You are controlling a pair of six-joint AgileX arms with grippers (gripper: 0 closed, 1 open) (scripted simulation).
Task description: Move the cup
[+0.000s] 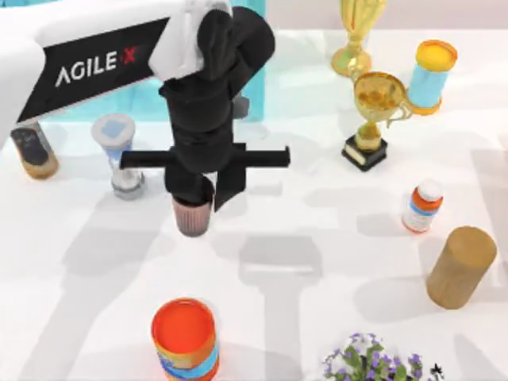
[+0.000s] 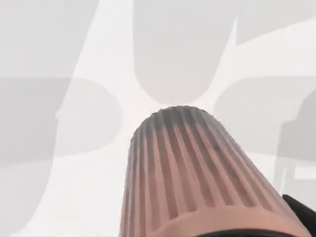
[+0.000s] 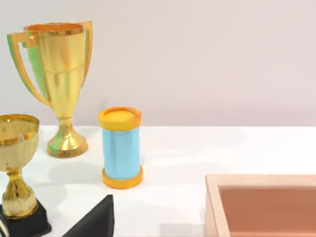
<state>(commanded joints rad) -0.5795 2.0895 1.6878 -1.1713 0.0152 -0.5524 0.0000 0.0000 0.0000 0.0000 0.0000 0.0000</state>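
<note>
Ribs on the cup [image 2: 197, 177], seen close from the left wrist, should aid grip; it looks light and stiff. Left gripper [image 1: 194, 198] sits over its rim at table centre-left; finger state untellable.

Desk [image 1: 317, 262] centre, just right of the left hand [image 1: 194, 194] and the cup [image 1: 193, 216] it sits over, is bare white w/ shadows: widest open lane. Left of cup, an hourglass [image 1: 119, 155] stands near, w/ a dark-topped wooden item [image 1: 33, 149] at left edge. In front, an orange-topped can [image 1: 186, 340] and purple flowers [image 1: 373, 363]. Right side is crowded: two gold trophies [image 1: 373, 111], a blue cylinder [image 1: 431, 75], an orange bottle [image 1: 421, 206], a wooden cylinder [image 1: 461, 267].
</note>
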